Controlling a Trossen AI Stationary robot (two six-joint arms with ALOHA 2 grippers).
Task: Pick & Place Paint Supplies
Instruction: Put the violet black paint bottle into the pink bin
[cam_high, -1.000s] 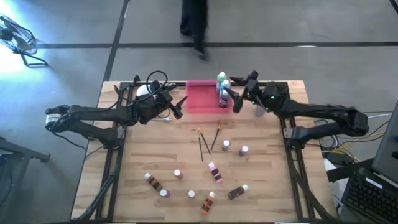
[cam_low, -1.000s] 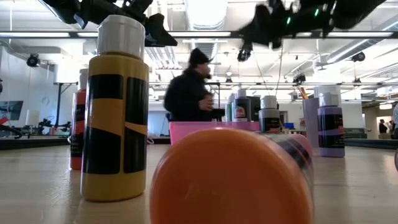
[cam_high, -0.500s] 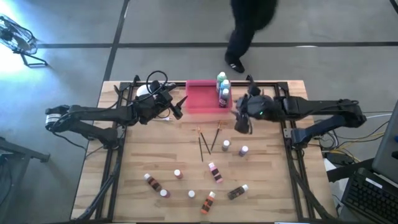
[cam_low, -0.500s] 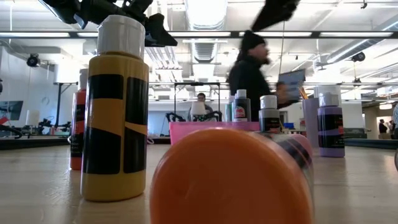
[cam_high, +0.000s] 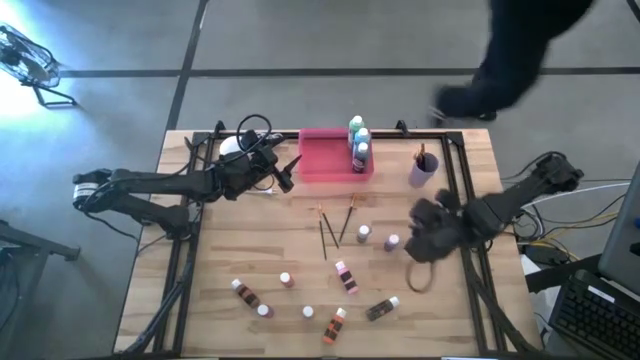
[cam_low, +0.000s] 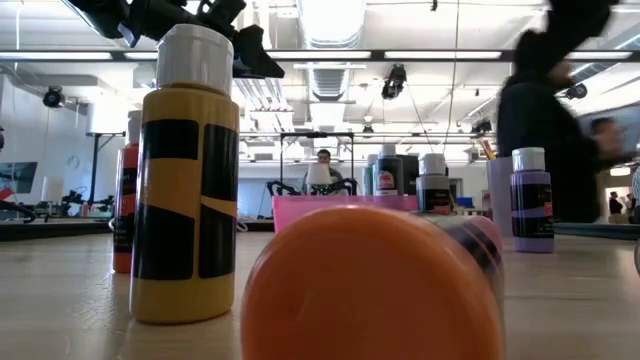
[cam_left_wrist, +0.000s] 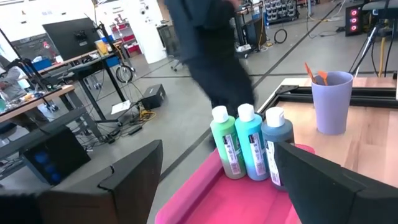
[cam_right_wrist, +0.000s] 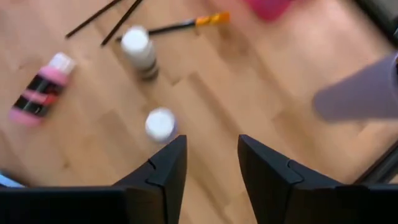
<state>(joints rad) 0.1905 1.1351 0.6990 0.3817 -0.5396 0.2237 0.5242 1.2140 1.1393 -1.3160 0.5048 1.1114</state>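
Observation:
Three tall bottles, green, blue and dark blue (cam_high: 357, 142) (cam_left_wrist: 247, 148), stand at the right end of the pink tray (cam_high: 325, 158). Small white-capped bottles (cam_high: 363, 233) (cam_high: 392, 242) (cam_right_wrist: 160, 123) stand on the wood, and more stand or lie toward the near edge (cam_high: 308, 313). Thin paintbrushes (cam_high: 335, 225) lie mid-table. My left gripper (cam_high: 287, 166) (cam_left_wrist: 217, 163) hovers open at the tray's left end, facing the three bottles. My right gripper (cam_high: 413, 242) (cam_right_wrist: 212, 155) hangs open above the table's right side, tipped down, just right of the two small bottles.
A purple cup (cam_high: 423, 168) (cam_left_wrist: 333, 99) holding brushes stands right of the tray. A white lamp with a cord (cam_high: 240, 140) sits behind my left arm. In the low view a yellow-and-black bottle (cam_low: 185, 180) and a lying orange bottle (cam_low: 370, 285) stand close. A person walks beyond the far edge.
My right gripper has swung away from the bottles in the tray toward the table's right and near edges and tipped from level to pointing steeply down. The purple cup it covered now shows. A person has walked from left to right behind the table.

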